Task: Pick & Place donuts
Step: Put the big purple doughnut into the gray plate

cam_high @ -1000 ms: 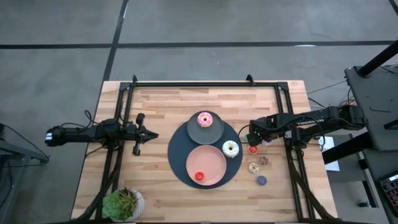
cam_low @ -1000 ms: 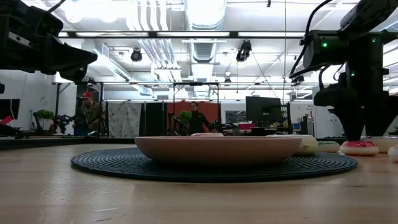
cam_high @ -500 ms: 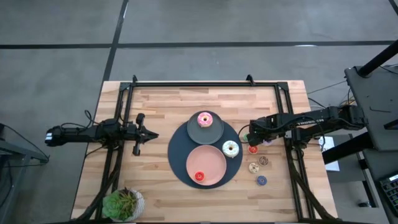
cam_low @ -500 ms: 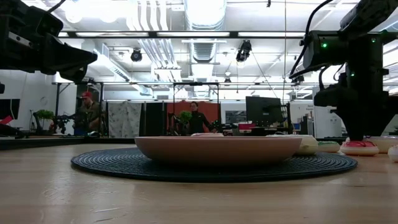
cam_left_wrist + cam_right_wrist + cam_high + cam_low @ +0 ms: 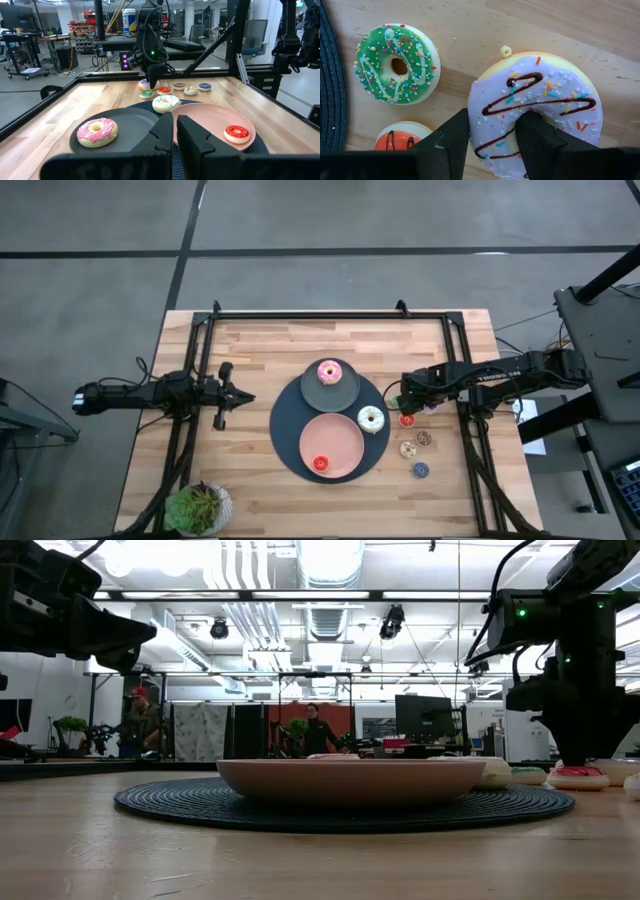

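My right gripper point(image 5: 405, 402) stands low over the table's right side, fingers down on the lilac donut point(image 5: 545, 95), which lies flat on the wood. Beside it lie a green donut point(image 5: 397, 62) and a red one point(image 5: 402, 137). Tan point(image 5: 408, 449), brown point(image 5: 424, 438) and blue point(image 5: 421, 470) donuts lie nearer the near edge. A pink-frosted donut point(image 5: 329, 371) sits on the grey plate point(image 5: 345, 392), a white one point(image 5: 371, 419) on the mat, a red one point(image 5: 320, 464) on the pink plate point(image 5: 345, 442). My left gripper point(image 5: 238, 396) waits shut at the left. My right gripper holds the lilac donut by one side of its ring point(image 5: 492, 135), pinched between the two fingers. One finger point(image 5: 537, 140) stands in the hole and the other point(image 5: 450, 142) outside the rim. The fingers come from above, pointing down. The donut lies flat on the table.
A dark round mat point(image 5: 285, 442) at the table's middle carries both plates. A potted plant point(image 5: 197, 507) stands at the near left corner. Black frame rails run along the left, right and far sides. Bare wood lies between the mat and my left gripper.
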Robot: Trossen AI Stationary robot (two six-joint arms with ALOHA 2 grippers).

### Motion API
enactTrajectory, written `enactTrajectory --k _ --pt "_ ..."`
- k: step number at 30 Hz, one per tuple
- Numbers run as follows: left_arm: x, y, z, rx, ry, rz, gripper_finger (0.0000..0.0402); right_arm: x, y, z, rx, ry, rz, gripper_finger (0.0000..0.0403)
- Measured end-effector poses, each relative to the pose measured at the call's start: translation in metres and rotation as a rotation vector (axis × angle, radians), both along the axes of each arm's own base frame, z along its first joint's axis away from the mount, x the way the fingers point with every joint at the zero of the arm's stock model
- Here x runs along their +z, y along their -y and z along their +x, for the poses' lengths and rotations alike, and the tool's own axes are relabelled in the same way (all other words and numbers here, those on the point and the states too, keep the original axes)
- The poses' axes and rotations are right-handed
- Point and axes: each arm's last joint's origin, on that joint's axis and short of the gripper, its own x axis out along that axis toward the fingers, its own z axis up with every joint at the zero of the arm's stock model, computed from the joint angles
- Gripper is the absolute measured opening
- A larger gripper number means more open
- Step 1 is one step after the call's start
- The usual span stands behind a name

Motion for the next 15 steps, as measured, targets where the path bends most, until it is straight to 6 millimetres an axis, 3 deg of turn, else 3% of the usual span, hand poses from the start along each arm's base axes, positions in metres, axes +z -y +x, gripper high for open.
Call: enactTrajectory --k 15 --pt "-0.0001 0.0 0.0 0.0 -0.001 0.0 0.0 0.0026 0.0002 0.002 0.019 0.01 -0.003 0.0162"
